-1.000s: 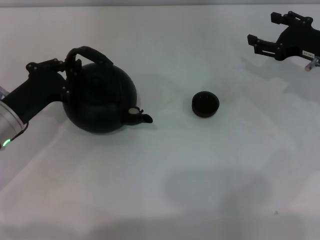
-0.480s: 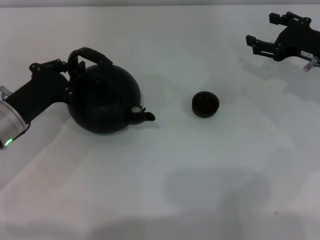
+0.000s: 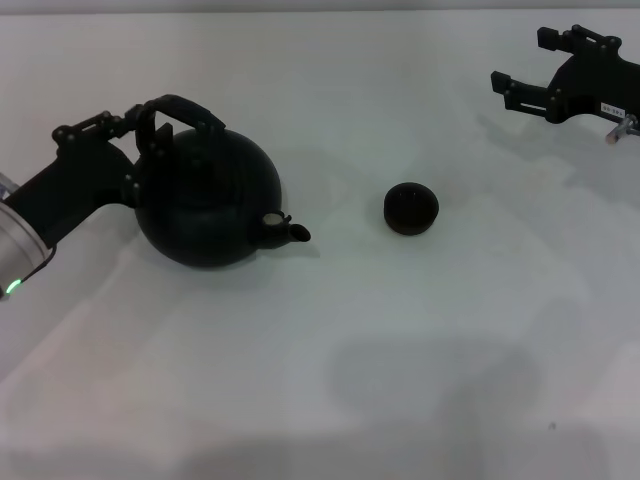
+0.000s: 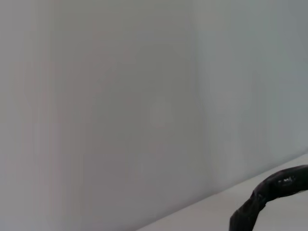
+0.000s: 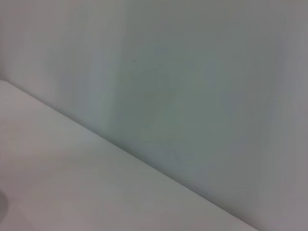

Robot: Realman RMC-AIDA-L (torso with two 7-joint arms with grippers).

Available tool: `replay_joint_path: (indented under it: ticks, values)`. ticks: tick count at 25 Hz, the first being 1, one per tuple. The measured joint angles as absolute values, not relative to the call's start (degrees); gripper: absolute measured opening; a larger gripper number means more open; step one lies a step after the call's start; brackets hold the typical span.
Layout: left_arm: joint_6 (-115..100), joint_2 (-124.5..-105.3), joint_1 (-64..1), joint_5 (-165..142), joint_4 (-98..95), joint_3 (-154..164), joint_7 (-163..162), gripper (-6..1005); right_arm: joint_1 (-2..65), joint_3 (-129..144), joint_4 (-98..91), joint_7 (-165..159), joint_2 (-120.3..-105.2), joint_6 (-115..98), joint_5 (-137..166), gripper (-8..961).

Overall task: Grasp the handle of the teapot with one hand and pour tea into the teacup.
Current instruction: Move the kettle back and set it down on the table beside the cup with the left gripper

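We're seeing left tool (image 3: 140, 135) opening at the handle (image 3: 178, 108); teapot (image 3: 207, 198) sitting worktop-left, spout facing teacup (image 3: 411, 208) across open worktop (image 3: 400, 350). Right tool (image 3: 527, 66) hanging spread at far-right edge.

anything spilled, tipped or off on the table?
Nothing stands out. The round black matte teapot sits upright, lid on, spout toward the small dark handleless teacup, which stands apart. No spill shows. The left tool is at the arched handle.
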State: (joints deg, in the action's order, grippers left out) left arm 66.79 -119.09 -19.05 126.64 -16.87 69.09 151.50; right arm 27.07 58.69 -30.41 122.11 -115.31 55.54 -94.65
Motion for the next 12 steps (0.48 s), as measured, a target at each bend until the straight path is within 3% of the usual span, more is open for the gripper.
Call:
replay_joint_path:
  ticks: [8,12]
  values:
    - [67.25,-119.00,-18.91,127.63,-16.87,68.99,151.56,421,27.09,58.71,-30.41,122.08,-115.31,55.54,-94.65,860]
    - [67.24,-118.85,-18.96,127.65,-16.90,68.99,151.58,586,27.23,58.71,-30.41,122.08,-115.31,55.57,-94.66,860]
